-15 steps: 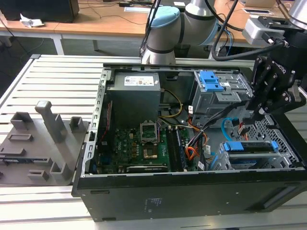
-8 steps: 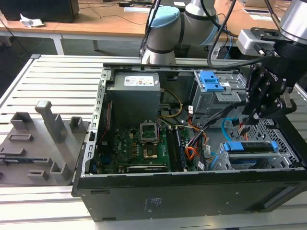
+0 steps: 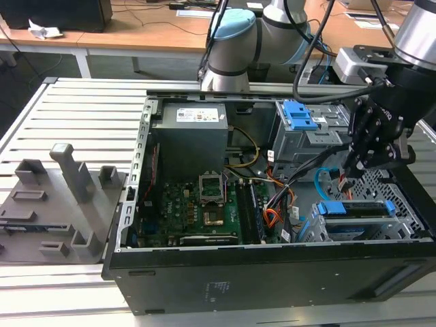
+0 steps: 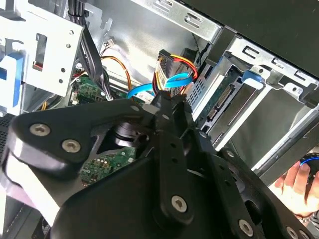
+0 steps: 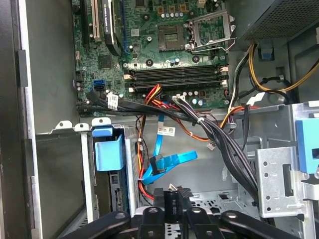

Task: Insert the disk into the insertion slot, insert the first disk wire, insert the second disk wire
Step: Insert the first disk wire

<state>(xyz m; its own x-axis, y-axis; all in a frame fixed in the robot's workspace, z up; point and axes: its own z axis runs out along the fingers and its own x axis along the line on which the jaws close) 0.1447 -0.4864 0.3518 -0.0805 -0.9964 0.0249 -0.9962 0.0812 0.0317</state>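
Grey perforated metal for a landmark: the insertion slot point(image 3: 317, 228), low in the open case. Already lodged inside it, the disk point(image 3: 354, 208), blue carrier frame uppermost in the exterior view, connector edge bared at the slot's open end in the second wrist view. Just off that open end and somewhat higher than the slot, the gripper point(image 4: 163, 102). Jaws drawn together, seemingly pinched on the dark plug of the first disk wire point(image 4: 169, 59), with orange, red and yellow strands trailing off it; hard to be sure, the grip itself being masked by the black linkage. Looped right beside that plug, between jaws and slot, the second disk wire point(image 5: 174, 160): loose, its end not seated in the disk. By judgement, only the first step done. Key relation: disk's connector edge straight ahead of the jaws and near, not touching; disk's long axis running away from them, deeper into the slot. Beyond the slot's outer wall, a hand point(image 4: 294, 184).
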